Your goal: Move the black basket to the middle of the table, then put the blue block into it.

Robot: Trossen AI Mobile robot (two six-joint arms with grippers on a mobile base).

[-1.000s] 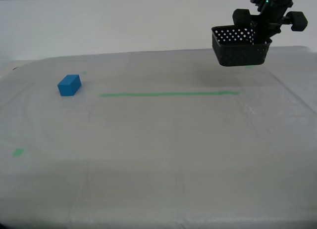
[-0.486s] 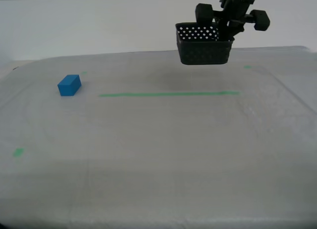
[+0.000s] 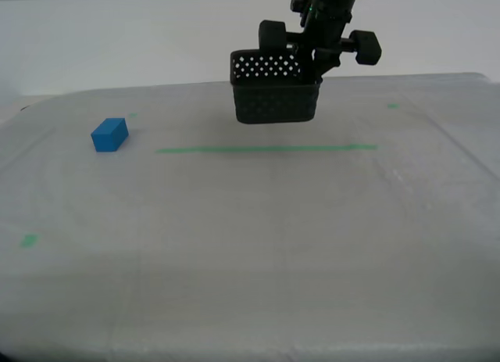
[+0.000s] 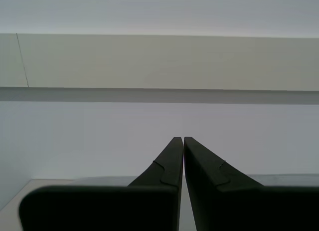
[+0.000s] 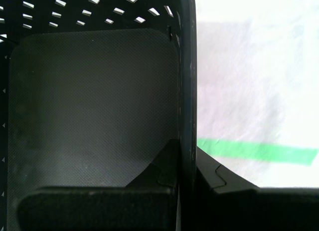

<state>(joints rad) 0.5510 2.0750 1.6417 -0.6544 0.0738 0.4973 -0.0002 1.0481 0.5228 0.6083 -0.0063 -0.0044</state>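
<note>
The basket (image 3: 275, 92) is held in the air above the far middle of the desk (image 3: 250, 245), just beyond the long green tape line (image 3: 266, 149). It is gripped by my first gripper (image 3: 314, 65), whose jaws are clamped on one wall, one jaw inside and one outside, as seen in the first wrist view (image 5: 185, 156). The basket is small, square and black, with rounded corners and low walls pierced by rows of little diamond-shaped holes; light is seen through the holes of the far wall. Its floor (image 5: 94, 101) is plain, finely textured and bare. It hangs roughly level, clear of the desk, with a faint shadow under it.

The block (image 3: 109, 134) is seen resting on the desk well apart from the basket, toward the exterior view's left, near a small green mark (image 3: 131, 115). It is bright blue, solid, plain-faced and far smaller than the basket.

My second gripper (image 4: 183, 146) is shown only in its own wrist view, jaws pressed together with nothing between them, pointed at a pale wall.

The desk cover is whitish-grey and wrinkled.
</note>
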